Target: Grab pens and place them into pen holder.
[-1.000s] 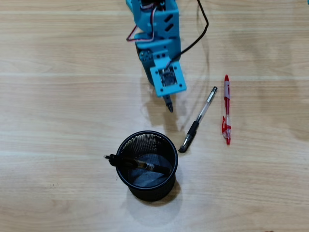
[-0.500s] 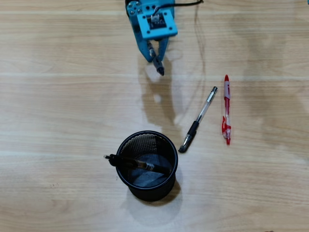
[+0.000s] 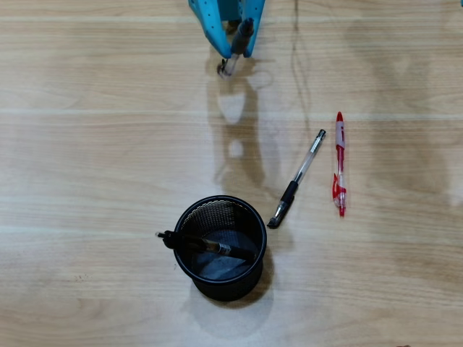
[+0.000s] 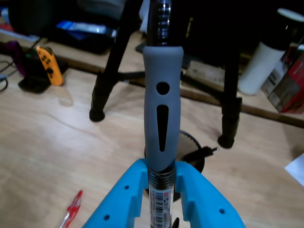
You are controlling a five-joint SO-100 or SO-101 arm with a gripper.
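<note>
The grey-sleeved pen (image 4: 162,128), clamped in the gripper (image 4: 161,209), should be carried over the pen holder (image 3: 221,247) and released inside its rim.

Light wood-grain table (image 3: 87,181); black tripod legs (image 4: 102,90) stand on it; dim, possibly cluttered background behind.

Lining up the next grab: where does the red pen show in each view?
Overhead view: the red pen lies right of centre, beside a clear pen.
Wrist view: bottom-left corner, cut off by the edge.
Shared landmark: the black mesh pen holder, seen in the wrist view behind the grey-sleeved pen clamped in the gripper.
</note>
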